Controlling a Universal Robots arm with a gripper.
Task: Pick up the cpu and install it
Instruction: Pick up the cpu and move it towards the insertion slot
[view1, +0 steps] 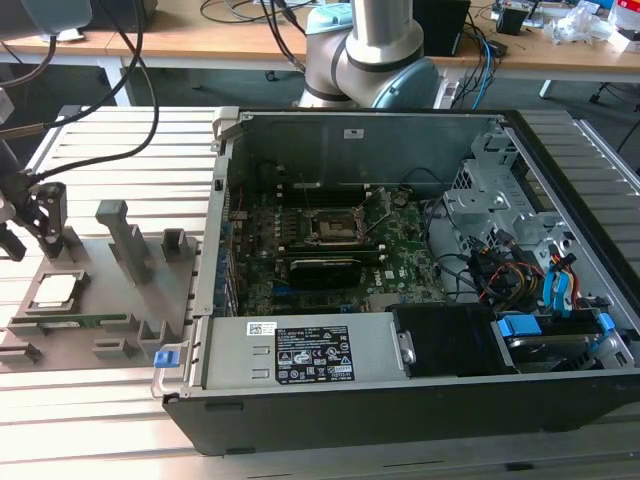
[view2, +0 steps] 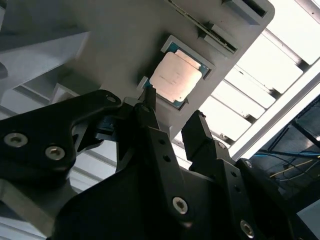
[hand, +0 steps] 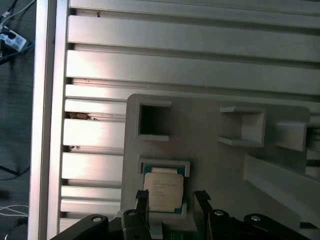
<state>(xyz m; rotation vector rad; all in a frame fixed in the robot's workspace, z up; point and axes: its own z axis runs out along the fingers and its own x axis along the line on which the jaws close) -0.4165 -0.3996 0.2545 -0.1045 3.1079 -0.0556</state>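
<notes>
The cpu (view1: 57, 290), a small square chip with a dull silvery top, lies flat in a recess of the grey fixture plate (view1: 120, 300) at the exterior view's left. My gripper (view1: 35, 245) hangs a little above it, open, with nothing between its black fingers. In both wrist views the cpu (view2: 176, 77) (hand: 162, 189) sits just beyond the fingertips (view2: 150, 97), and the two fingers (hand: 142, 197) stand apart on either side of it. The empty socket (view1: 335, 228) with its metal bracket shows on the green motherboard inside the open computer case (view1: 300, 355).
Upright grey posts (view1: 118, 232) and small holders rise from the fixture plate close to the gripper. The case's raised metal wall (view1: 212, 250) stands between the fixture and the motherboard. A long black card (view1: 325, 270) lies below the socket. Cables and drive bays (view1: 520, 270) fill the case's right side.
</notes>
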